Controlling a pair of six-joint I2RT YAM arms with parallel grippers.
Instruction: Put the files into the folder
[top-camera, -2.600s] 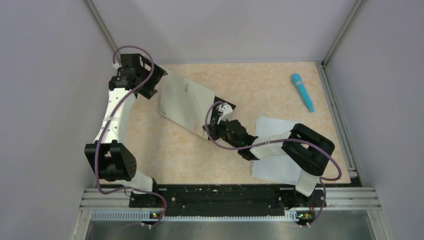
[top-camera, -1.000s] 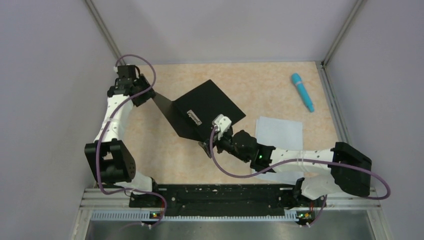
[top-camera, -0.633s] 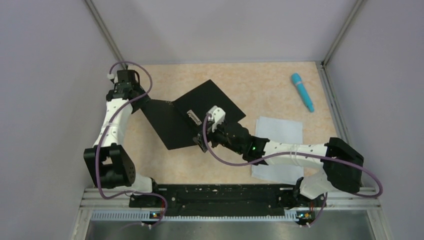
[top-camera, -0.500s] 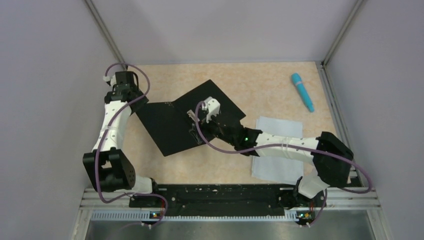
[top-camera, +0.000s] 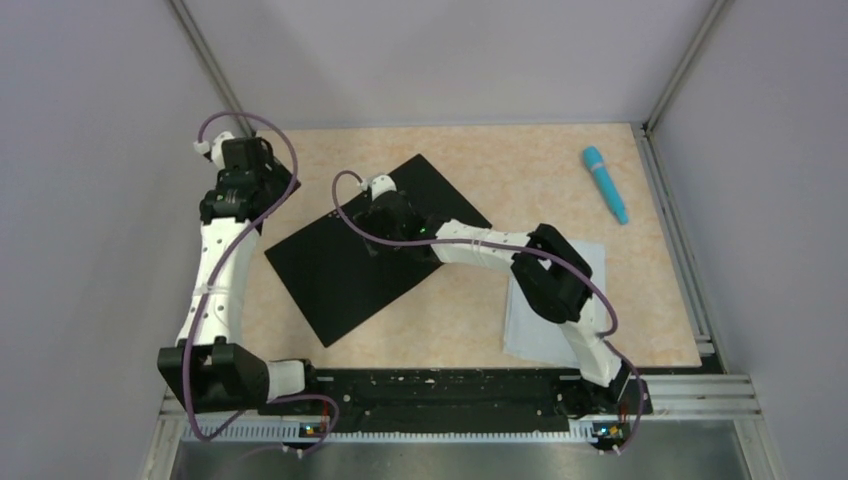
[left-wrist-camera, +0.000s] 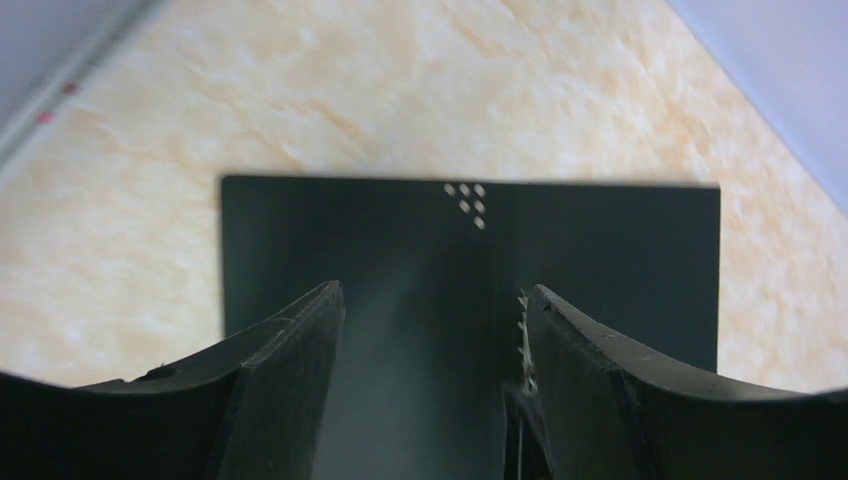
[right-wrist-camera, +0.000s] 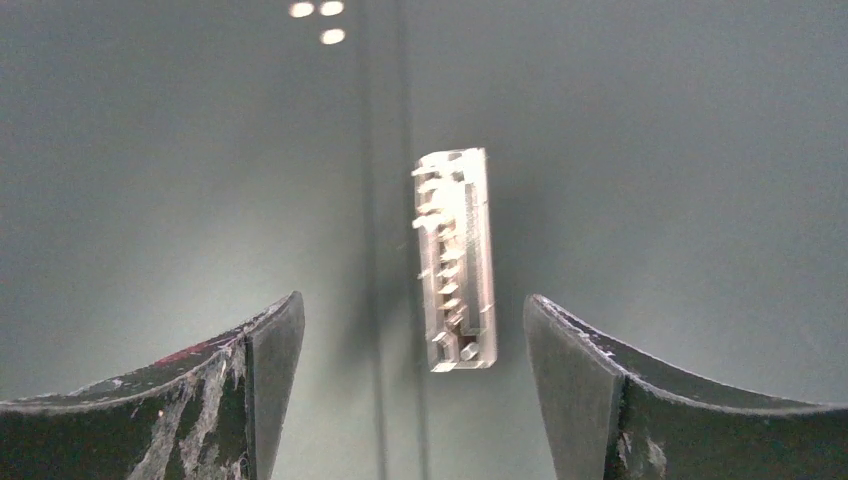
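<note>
folder (top-camera: 330, 275): open flat; thin, bendy.
files (top-camera: 527, 338): light, floppy, near right corner of the counter (top-camera: 520, 160); we would pinch one edge.
left claw (left-wrist-camera: 435, 300): spread, empty.
right claw (right-wrist-camera: 412, 310): spread, empty.

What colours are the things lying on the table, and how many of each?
Black: 1, the open folder
White: 1, the pile of paper sheets (how many sheets cannot be told)
Light blue: 1, the pen-like stick
Total: 3
</note>
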